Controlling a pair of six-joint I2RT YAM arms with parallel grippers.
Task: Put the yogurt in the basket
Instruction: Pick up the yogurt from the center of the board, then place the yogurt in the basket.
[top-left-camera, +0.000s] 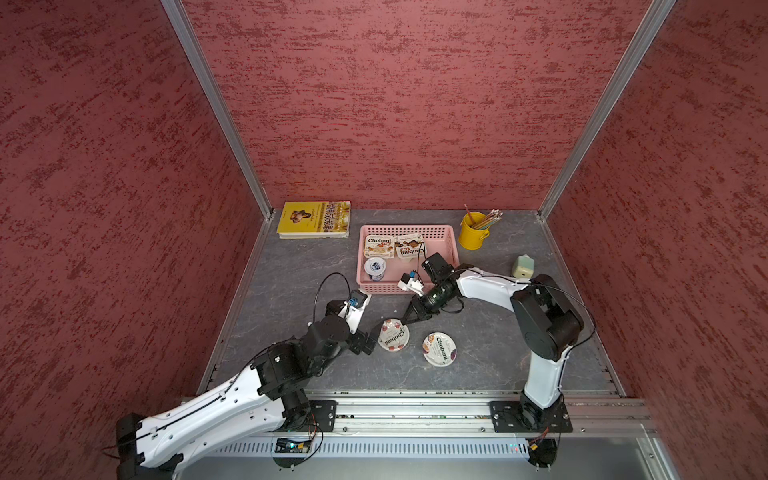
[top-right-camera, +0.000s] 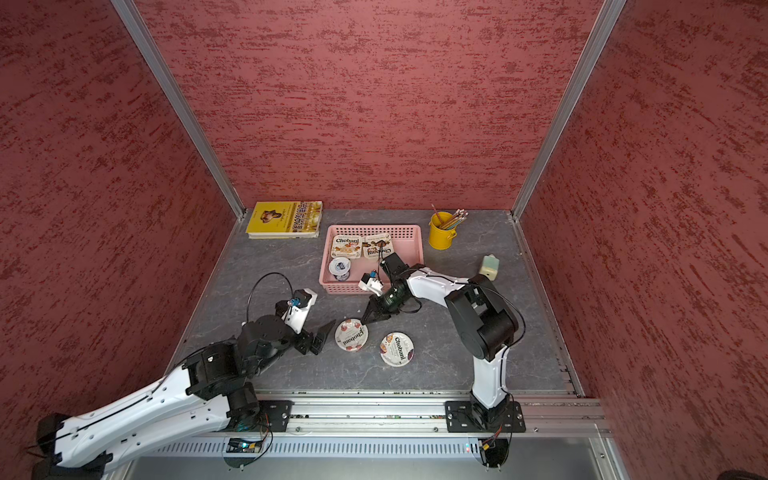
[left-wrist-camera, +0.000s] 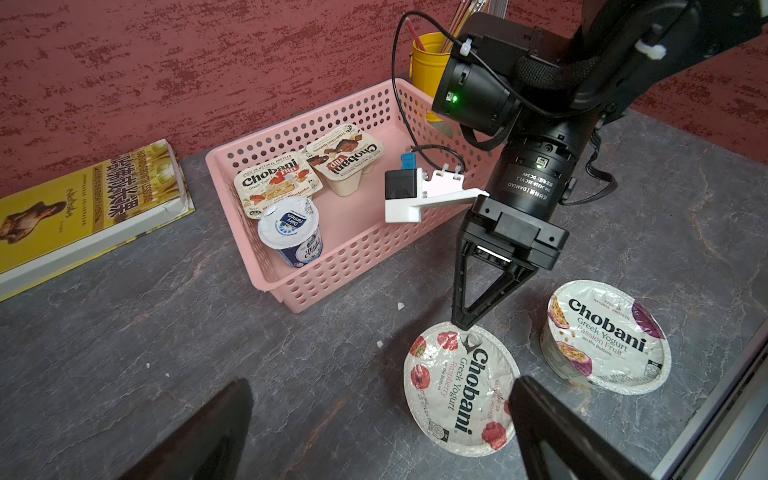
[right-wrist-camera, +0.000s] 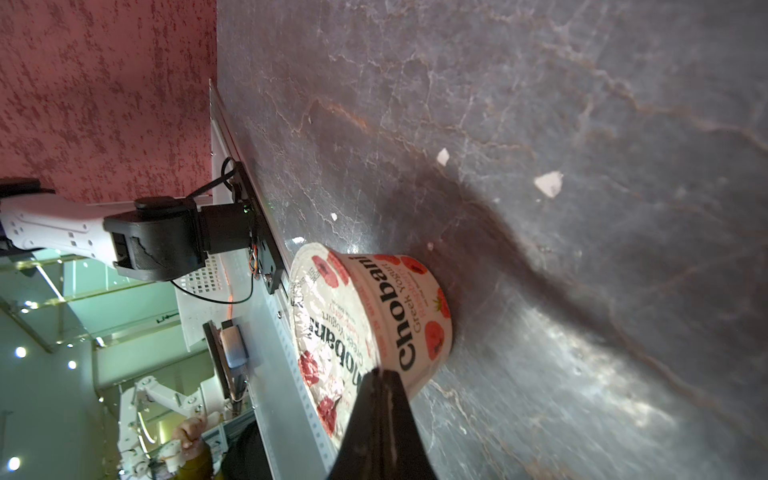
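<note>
My left pincer is spread wide in front of the basket, which holds a Chobani Flip cup, a second Flip cup and a Dairy Farmers cup. In front of the basket too, my right pincer is pressed together at the Chobani Raspberry cup rim. The Chobani Passion Fruit cup stands outside the basket.

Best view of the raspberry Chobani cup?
Left wrist: the raspberry cup sits close, lid label readable, right gripper shut at its rim. Right wrist shows its side wall and a slanted lid, partly behind the fingers. In both top views the cup is small.

2 arms: white shells, black joints | cables: black | fingers: black
</note>
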